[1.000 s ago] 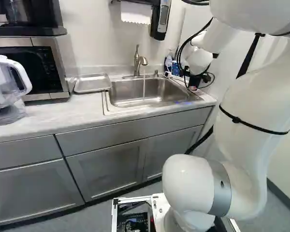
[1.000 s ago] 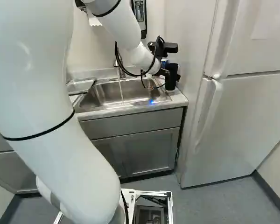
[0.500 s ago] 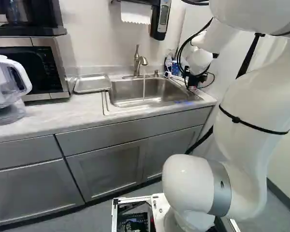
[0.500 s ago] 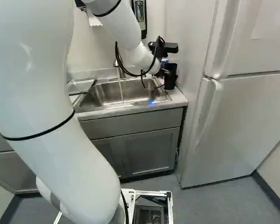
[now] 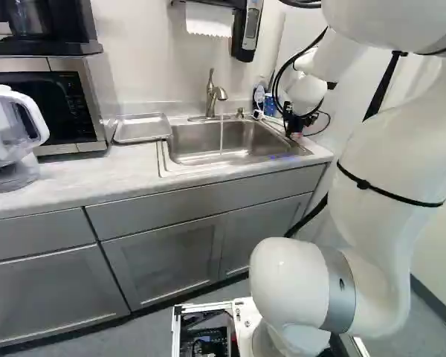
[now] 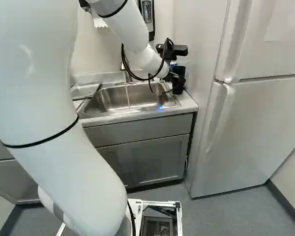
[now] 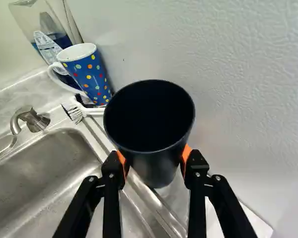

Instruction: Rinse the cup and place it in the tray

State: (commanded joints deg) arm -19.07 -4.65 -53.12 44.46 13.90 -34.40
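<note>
"What is seen first, going by size?"

"The worktop point(image 5: 67, 172), with the sink point(image 5: 208, 158) let into it. The tray point(image 5: 142, 129) is set to the left of the sink; the tap point(image 5: 212, 97) stands at the far edge, and a thin stream of water point(image 5: 221, 137) is seen beneath it."

"And the cup point(image 7: 154, 171)?"

"It is held at the right end of the sink, upright, its mouth uncovered. Whether its base is touching the worktop cannot be told. A spotted mug point(image 7: 92, 74) is seen beyond it, and a brush point(image 7: 94, 111) lies between mug and sink."

"How do the fingers point(image 7: 196, 166) stand?"

"Parted by the cup's width and closed on it from two sides, with the orange pads point(image 7: 186, 155) pressed to its wall below the rim."

"How will it handle?"

"It is judged light if empty, and fairly stiff, though plastic or metal cannot be told apart. The wall looks smooth and narrows towards the base, so a downward slip should be guarded against, above all once it is wet. No handle is seen, so the wall is the place for the hold."

"Should the grip be shifted?"

"Not as judged here. The rim is left free for rinsing; the squeeze should be kept firm but moderate, and the water tipped out before the tray is approached, as a filled cup would be heavier."
</note>
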